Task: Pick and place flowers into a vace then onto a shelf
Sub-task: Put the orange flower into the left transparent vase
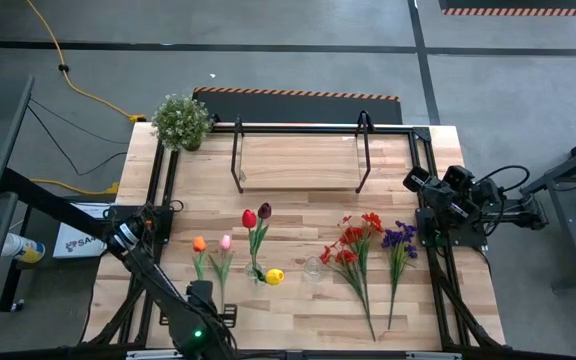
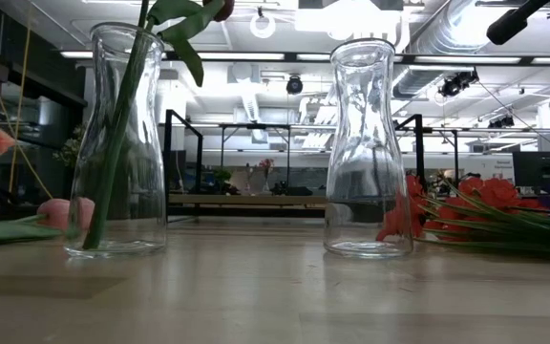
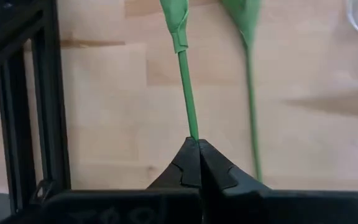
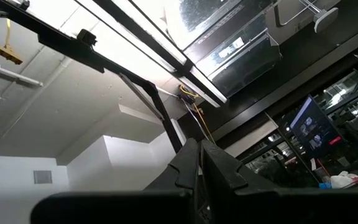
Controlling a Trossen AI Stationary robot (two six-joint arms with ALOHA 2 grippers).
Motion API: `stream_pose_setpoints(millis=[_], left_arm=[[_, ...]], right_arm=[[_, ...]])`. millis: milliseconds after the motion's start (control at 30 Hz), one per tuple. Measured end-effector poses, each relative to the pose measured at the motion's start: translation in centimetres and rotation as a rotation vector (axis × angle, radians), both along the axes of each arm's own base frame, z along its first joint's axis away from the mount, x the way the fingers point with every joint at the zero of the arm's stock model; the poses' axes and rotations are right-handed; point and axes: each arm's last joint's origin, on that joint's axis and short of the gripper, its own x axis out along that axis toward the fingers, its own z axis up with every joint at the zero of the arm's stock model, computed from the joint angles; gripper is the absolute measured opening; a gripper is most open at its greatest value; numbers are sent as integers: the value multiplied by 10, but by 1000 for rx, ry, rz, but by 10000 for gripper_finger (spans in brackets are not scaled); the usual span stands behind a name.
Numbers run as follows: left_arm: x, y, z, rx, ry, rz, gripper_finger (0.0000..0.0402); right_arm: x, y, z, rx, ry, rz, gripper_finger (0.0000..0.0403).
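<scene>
Left wrist view: pincer (image 3: 198, 149) tips hide stem (image 3: 187, 93) end.

1. I am working in what looks like a robotics lab or industrial workshop: the plank counter (image 1: 298, 290) stands on a bare grey concrete floor (image 1: 298, 25).
2. Hazard-striped tape (image 1: 298, 94) marks the floor, and a yellow cable (image 1: 73, 80) trails across it.
3. Overhead I see exposed ducting (image 2: 447, 38) and strip lights (image 2: 351, 14).
4. A lit monitor (image 4: 312, 127) and open metal framing (image 2: 285, 153) stand beyond the counter.
</scene>
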Motion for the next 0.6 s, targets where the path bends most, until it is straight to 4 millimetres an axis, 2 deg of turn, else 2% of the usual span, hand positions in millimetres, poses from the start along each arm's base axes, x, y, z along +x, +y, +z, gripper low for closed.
stream_pose_setpoints(millis=[300, 600], left_arm=[[-1, -16, 34, -95, -117, -24, 21], [4, -15, 46, -7, -305, -58, 21]], right_arm=[[0, 0, 0, -1, 0, 0, 12], [0, 0, 0, -8, 0, -3, 12]])
